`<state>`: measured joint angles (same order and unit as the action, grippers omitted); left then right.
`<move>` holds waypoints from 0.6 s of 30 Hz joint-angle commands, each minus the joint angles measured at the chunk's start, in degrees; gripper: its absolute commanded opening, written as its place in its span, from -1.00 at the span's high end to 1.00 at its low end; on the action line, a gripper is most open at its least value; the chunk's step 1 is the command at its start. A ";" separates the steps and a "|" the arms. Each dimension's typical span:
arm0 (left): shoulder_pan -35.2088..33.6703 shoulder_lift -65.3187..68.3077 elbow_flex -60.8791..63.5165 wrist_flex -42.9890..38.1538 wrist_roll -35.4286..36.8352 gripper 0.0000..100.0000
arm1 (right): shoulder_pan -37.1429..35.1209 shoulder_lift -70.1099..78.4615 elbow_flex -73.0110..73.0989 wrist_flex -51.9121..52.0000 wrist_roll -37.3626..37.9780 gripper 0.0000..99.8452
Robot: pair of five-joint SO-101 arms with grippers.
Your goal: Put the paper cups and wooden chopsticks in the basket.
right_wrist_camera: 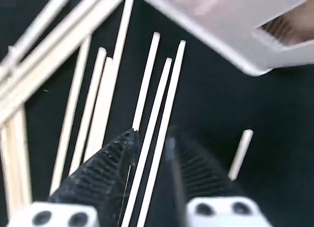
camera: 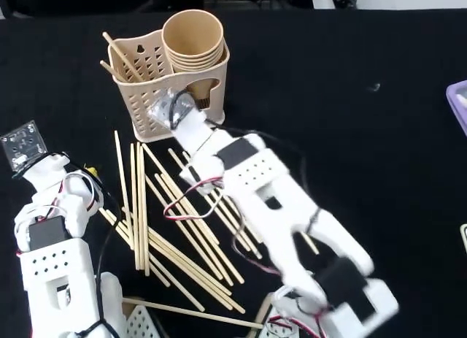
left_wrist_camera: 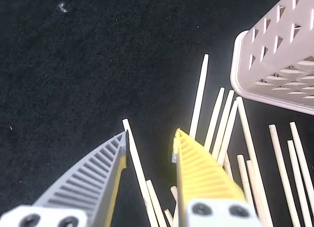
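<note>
Logging from the left side of the high view. Found left arm (camera: 55,243) at the near left corner of the black surface (camera: 350,97). Recorded left tool (left_wrist_camera: 151,132) as released, with grey and yellow fingers half open, hovering above the ends of the loose chopsticks (camera: 137,206). Observed loose chopsticks fanned out mid-surface between the two arms, just in front of the basket (camera: 142,108). Marked basket upright toward the far side. Counted stowed chopsticks (camera: 117,50) leaning in its left part and stacked paper cups (camera: 193,39) standing in its right part. Placed right tool (right_wrist_camera: 151,136) close to the basket's front wall, released, with black fingers parted a little. Saw two sticks through the gap; cannot tell whether touched. Noted purple object (camera: 458,104) at the far right edge.
</note>
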<state>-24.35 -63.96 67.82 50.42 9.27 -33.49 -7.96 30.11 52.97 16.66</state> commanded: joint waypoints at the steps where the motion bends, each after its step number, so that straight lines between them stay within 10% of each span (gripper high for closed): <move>1: -0.31 -0.88 -0.84 0.00 -0.44 0.68 | 0.53 8.48 -1.36 -6.86 2.02 0.64; 18: -0.31 -0.88 -0.84 0.18 -0.44 0.68 | 1.93 27.30 -15.52 -2.99 4.75 0.70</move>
<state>-24.35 -63.96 67.82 50.42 9.27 -33.49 18.77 17.19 49.63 19.12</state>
